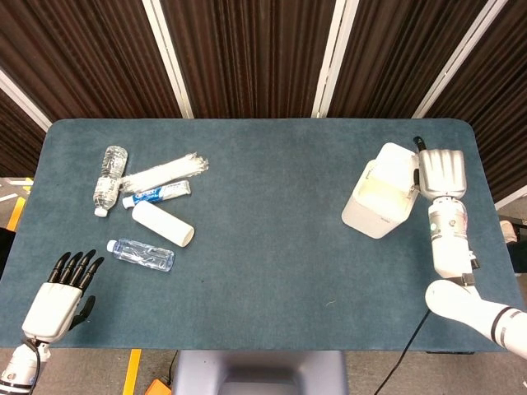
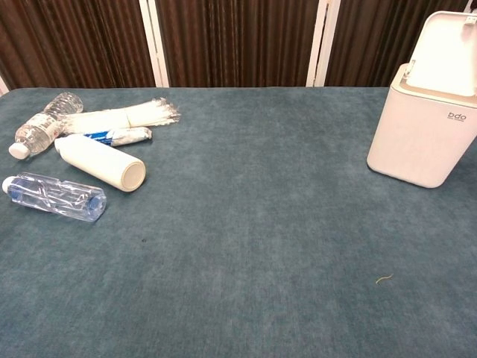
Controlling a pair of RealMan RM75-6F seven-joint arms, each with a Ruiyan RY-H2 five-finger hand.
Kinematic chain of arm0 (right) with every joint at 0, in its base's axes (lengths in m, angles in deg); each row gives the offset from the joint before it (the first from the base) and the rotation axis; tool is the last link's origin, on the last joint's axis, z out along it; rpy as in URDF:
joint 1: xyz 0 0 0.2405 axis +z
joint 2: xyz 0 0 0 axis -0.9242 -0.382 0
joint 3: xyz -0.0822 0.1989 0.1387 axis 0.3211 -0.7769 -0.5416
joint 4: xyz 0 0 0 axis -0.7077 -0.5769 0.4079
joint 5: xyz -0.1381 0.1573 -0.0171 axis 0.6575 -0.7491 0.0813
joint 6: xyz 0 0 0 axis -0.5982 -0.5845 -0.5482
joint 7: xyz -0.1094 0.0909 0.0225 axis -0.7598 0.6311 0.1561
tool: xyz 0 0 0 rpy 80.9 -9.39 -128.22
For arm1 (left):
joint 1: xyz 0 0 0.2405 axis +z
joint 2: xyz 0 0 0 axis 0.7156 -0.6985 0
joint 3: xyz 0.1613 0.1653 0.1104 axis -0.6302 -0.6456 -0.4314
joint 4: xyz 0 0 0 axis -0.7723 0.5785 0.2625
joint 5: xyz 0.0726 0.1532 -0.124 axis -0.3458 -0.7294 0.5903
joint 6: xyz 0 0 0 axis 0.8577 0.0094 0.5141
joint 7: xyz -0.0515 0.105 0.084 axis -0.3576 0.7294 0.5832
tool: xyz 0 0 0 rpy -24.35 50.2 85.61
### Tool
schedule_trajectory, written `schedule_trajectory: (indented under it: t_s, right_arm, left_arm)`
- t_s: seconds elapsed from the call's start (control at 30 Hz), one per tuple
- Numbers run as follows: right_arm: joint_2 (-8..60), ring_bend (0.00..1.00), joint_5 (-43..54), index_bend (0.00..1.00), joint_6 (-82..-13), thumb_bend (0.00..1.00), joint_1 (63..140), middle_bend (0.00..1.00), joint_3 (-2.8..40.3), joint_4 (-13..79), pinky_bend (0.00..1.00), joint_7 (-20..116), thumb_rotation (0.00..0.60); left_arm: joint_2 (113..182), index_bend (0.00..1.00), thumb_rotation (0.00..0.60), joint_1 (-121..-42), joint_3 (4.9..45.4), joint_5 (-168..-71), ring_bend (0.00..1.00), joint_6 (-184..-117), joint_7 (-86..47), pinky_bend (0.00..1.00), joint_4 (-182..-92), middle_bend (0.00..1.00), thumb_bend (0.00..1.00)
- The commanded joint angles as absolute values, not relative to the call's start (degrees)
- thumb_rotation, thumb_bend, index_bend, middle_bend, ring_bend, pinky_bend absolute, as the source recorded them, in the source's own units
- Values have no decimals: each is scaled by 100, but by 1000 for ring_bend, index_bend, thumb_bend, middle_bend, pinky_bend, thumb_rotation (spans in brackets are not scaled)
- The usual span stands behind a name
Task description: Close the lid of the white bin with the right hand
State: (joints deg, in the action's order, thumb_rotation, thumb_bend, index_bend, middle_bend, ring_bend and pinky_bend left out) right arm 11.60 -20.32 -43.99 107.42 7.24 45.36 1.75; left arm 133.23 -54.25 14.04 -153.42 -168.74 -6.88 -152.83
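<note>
The white bin stands at the table's right side with its lid raised and tilted back. My right hand hovers just right of the raised lid, behind its upper edge, holding nothing; whether it touches the lid I cannot tell. The chest view does not show it. My left hand rests open at the near left corner of the table, far from the bin.
On the left lie two clear water bottles, a white cylinder, a toothpaste tube and a bundle of white sticks. The blue table extends well right of the bin.
</note>
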Motion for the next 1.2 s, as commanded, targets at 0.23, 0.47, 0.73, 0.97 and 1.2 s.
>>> schedule_trajectory:
  t_s: [0.23, 0.47, 0.73, 0.97, 1.2]
  right_arm:
    - [887, 1000, -2108, 365, -4210, 576, 10762, 1000, 926, 4709, 1000, 533, 600]
    - [411, 1000, -1592, 382, -4101, 575, 10577, 1000, 1153, 5273, 1000, 1005, 600]
    - [251, 1000, -645, 379, -4281, 575, 10333, 1000, 1712, 5742, 1000, 1093, 600]
    - [636, 1000, -242, 363, -4358, 575, 10267, 1000, 2255, 5614, 1000, 723, 600]
    - [937, 1000, -279, 354, -4357, 575, 10286, 1000, 2406, 5392, 1000, 614, 600]
  left_arm:
    - [13308, 0, 600, -5432, 1347, -15431, 0, -16874, -760, 6, -15269, 0, 486]
    - [13319, 0, 600, -5432, 1349, -15423, 0, -16864, -723, 6, -15272, 0, 486]
    - [13326, 0, 600, -5430, 1332, -15436, 0, -16849, -671, 6, -15299, 0, 487]
    - [13284, 0, 600, -5429, 1321, -15474, 0, -16878, -733, 6, -15298, 0, 487]
    - [13255, 0, 600, -5433, 1327, -15471, 0, -16883, -805, 6, -15292, 0, 487]
